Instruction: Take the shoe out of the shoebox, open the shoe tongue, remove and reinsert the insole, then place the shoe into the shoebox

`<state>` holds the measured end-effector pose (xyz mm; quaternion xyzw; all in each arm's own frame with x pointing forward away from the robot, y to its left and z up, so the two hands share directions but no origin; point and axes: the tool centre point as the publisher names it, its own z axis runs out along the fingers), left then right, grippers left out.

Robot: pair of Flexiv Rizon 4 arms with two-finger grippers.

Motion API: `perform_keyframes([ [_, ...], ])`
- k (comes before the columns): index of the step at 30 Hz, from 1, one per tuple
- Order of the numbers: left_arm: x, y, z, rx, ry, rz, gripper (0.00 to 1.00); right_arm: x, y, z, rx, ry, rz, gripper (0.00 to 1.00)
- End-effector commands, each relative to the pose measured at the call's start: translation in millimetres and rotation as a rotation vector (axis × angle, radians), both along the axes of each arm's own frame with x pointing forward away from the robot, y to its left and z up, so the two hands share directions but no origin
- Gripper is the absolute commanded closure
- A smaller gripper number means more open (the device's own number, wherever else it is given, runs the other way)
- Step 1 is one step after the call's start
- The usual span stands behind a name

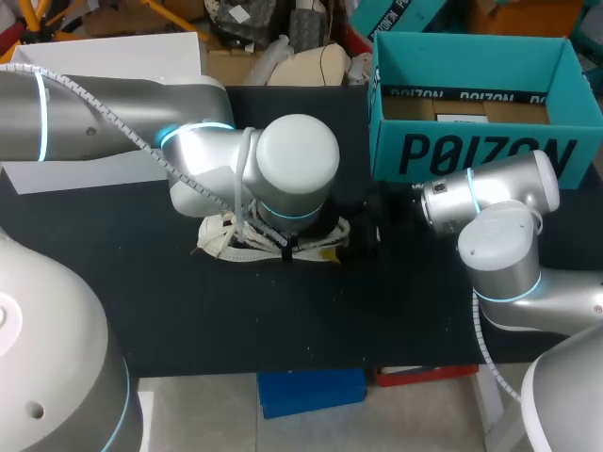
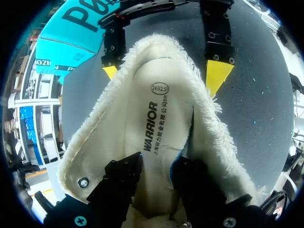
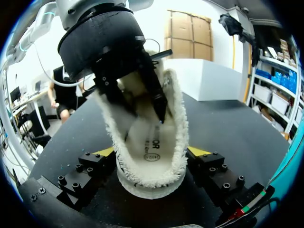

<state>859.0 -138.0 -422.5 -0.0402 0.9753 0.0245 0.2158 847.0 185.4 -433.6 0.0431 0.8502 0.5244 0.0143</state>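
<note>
The shoe (image 1: 219,237) lies on the table (image 1: 141,311), left of and nearer than the shoebox (image 1: 471,155). It looks light and soft, with a floppy fleece collar. The right gripper (image 3: 152,153) looks clamped on the firmer heel. The left gripper (image 2: 156,178), jaws apart, sits inside over the thin, bendy insole (image 2: 159,109) — best pinched at its heel edge.

**Arms meet at mid-table**

The silver left arm (image 1: 104,113) bends its wrist straight down, black gripper (image 2: 159,180) pointing down. The silver right arm (image 1: 504,250) lies low, its yellow-tipped gripper (image 3: 152,156) clamping a white fleecy shoe (image 3: 179,118) from both sides.
</note>
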Motion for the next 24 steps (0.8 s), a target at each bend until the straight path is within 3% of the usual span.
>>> perform_keyframes([
  [1,10.0,17,-11,-0.059,-0.124,-0.005,0.61,0.0,-1,0,-0.001,0.002,0.0,1.0],
  [5,15.0,17,-7,-0.069,-0.166,-0.011,0.62,0.0,-1,0,-0.001,0.002,0.0,1.0],
  [15,14.7,14,-22,-0.082,-0.23,0.031,0.73,0.0,-1,0,-0.001,0.002,0.0,1.0],
  [24,14.9,9,-19,-0.098,-0.235,0.052,0.72,0.0,-1,0,-0.001,0.002,0.0,1.0],
])
